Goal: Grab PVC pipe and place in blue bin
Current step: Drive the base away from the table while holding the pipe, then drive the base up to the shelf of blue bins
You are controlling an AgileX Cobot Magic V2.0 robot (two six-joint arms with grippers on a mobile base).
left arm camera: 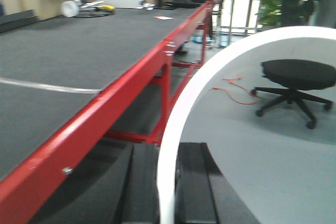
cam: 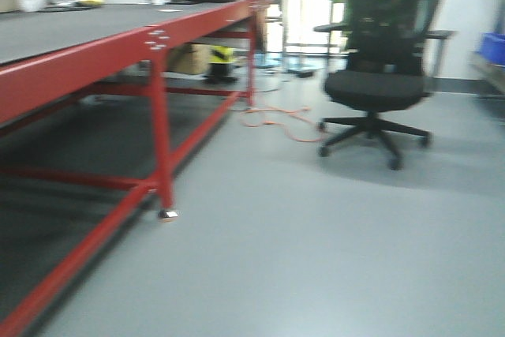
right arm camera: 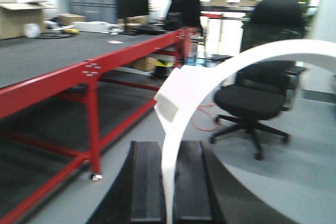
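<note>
Left gripper point(left arm camera: 168, 150): jaws clenched on the PVC pipe point(left arm camera: 262, 43), white arc sweeping to upper right.
Right gripper point(right arm camera: 168, 150): jaws grasping a white arc too; possibly the same piece.
Where: aloft beside the red-framed table point(left arm camera: 79, 51).
Handling: likely light, stiff, slick; grip mid-arc to curb swinging.
</note>
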